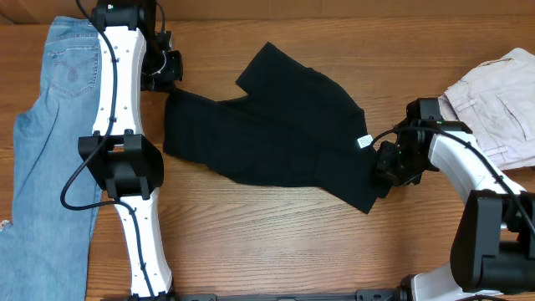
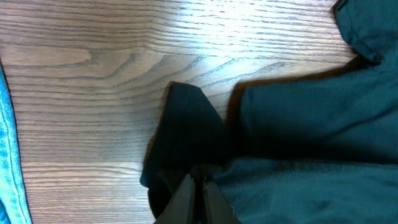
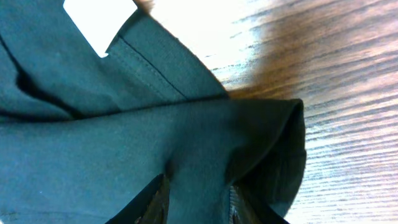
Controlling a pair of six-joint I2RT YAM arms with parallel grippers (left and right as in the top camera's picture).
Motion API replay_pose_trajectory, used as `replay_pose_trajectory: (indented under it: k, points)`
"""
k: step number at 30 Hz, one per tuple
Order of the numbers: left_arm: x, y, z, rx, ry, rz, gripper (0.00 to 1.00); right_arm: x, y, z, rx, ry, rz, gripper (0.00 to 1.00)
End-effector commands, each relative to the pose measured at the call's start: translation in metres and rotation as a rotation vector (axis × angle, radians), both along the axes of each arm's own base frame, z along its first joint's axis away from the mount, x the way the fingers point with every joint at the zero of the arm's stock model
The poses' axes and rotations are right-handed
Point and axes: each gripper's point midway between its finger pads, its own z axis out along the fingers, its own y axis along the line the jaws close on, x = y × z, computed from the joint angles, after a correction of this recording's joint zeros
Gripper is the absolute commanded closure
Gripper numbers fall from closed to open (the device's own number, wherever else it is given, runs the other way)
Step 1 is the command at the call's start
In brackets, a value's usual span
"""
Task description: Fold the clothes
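Pinching a corner, the left claw (image 2: pixel 199 182) is closed and the right claw (image 3: pixel 197 185) is part open at opposite ends of the clothes (image 1: pixel 276 134), spread on the desk (image 1: pixel 276 242) between them. Soft, light and limp, they should handle best by hems and corners.

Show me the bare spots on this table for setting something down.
Widest free patch: the front strip below the black garment, between left arm and right arm. Also the top strip between it and the beige garment. Crowded: left side, under jeans.
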Motion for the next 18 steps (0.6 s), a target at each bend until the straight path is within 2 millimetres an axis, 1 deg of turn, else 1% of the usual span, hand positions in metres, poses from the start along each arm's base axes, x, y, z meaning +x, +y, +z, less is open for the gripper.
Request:
replay_pose_trajectory:
  k: [1,4,5,6,7,8,13,15,18]
  points:
    - [0.001,-0.002,0.018,0.010,-0.041,0.010,0.96,-0.011,0.001,-0.012,0.009,0.023,-0.004,0.66]
    - [0.001,-0.002,0.018,0.010,-0.041,0.010,0.96,-0.012,0.001,-0.017,0.008,0.018,-0.005,0.67]
    - [0.001,-0.002,0.018,0.010,-0.041,0.010,0.96,-0.011,0.001,-0.017,0.008,0.014,-0.005,0.71]
    - [0.001,-0.002,0.018,0.010,-0.041,0.010,0.96,-0.011,0.001,-0.017,0.008,0.012,-0.006,0.75]
    - [0.001,-0.002,0.018,0.010,-0.040,0.010,0.96,-0.008,0.001,-0.017,0.007,0.000,-0.006,0.91]
    - [0.001,-0.002,0.018,0.010,-0.040,0.010,0.96,-0.007,0.001,-0.017,0.007,-0.005,-0.005,0.96]
    - [0.001,-0.002,0.018,0.011,-0.042,0.011,0.96,0.004,0.000,-0.009,0.005,-0.039,-0.006,0.96]
    - [0.001,-0.001,0.019,0.011,-0.045,0.010,0.96,0.014,-0.001,0.002,0.003,-0.067,-0.005,0.96]
    - [0.002,-0.001,0.030,0.013,-0.076,0.012,0.96,0.036,-0.004,0.036,-0.013,-0.138,-0.003,0.96]
